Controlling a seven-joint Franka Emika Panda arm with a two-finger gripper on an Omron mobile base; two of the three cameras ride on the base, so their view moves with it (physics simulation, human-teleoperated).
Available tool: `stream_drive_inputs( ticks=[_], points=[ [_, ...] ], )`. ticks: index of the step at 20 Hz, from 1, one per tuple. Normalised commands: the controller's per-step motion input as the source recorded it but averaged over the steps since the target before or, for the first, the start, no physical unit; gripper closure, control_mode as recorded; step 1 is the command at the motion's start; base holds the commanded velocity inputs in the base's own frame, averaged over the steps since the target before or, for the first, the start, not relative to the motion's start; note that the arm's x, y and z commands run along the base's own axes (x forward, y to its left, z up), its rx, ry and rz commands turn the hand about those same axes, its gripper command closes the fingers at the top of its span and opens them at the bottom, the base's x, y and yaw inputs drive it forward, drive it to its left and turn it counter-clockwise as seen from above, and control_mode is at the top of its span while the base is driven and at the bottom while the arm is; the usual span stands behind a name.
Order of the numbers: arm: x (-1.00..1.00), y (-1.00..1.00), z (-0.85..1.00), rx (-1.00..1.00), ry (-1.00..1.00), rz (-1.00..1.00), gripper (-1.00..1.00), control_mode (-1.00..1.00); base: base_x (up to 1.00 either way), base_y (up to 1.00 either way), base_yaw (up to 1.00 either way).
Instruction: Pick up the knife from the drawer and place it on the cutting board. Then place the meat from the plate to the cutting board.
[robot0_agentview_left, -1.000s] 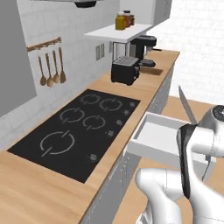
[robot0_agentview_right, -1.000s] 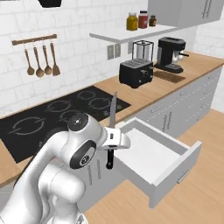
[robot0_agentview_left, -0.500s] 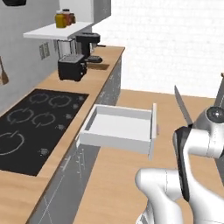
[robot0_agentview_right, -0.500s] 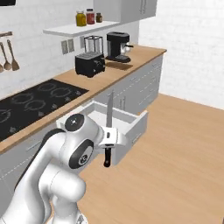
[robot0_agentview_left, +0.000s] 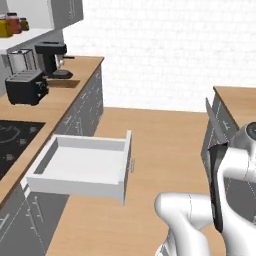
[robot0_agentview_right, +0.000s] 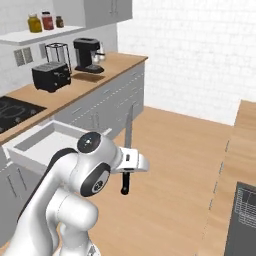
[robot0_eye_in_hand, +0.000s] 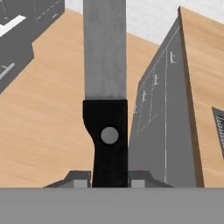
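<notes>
My gripper (robot0_agentview_right: 131, 163) is shut on the knife (robot0_agentview_right: 128, 125) where the blade meets the black handle. The knife stands upright, its silver-grey blade (robot0_agentview_left: 210, 121) pointing up and its handle (robot0_agentview_left: 216, 192) hanging below. In the hand view the blade (robot0_eye_in_hand: 105, 48) runs up the middle from my gripper (robot0_eye_in_hand: 109, 179). The drawer (robot0_agentview_left: 80, 165) stands pulled out and white inside, to the left of the arm (robot0_agentview_right: 30, 145). A dark brown cutting board (robot0_agentview_left: 64, 83) lies by the coffee machine at the counter's far end (robot0_agentview_right: 89, 77). The meat and the plate are out of view.
A black toaster (robot0_agentview_left: 25, 87) and a coffee machine (robot0_agentview_left: 52, 57) stand on the left counter, with a hob (robot0_agentview_right: 10, 107) nearer. A second counter with grey cabinets (robot0_eye_in_hand: 170, 113) runs along the right (robot0_agentview_right: 245, 150). Open wooden floor (robot0_agentview_left: 165, 140) lies between them.
The whole picture has slid left as the base turned right, bringing the floor and right counter into view. The knife stays upright in the shut gripper.
</notes>
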Motion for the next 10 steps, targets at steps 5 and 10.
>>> stream_drive_inputs(
  ticks=[5, 10],
  points=[
    [0.00, 0.00, 0.00, 0.00, 0.00, 0.00, 1.00, 1.00, 1.00, -0.16, 0.00],
    [0.00, 0.00, 0.00, 0.00, 0.00, 0.00, 1.00, 1.00, 1.00, -0.29, 0.00]
  ],
)
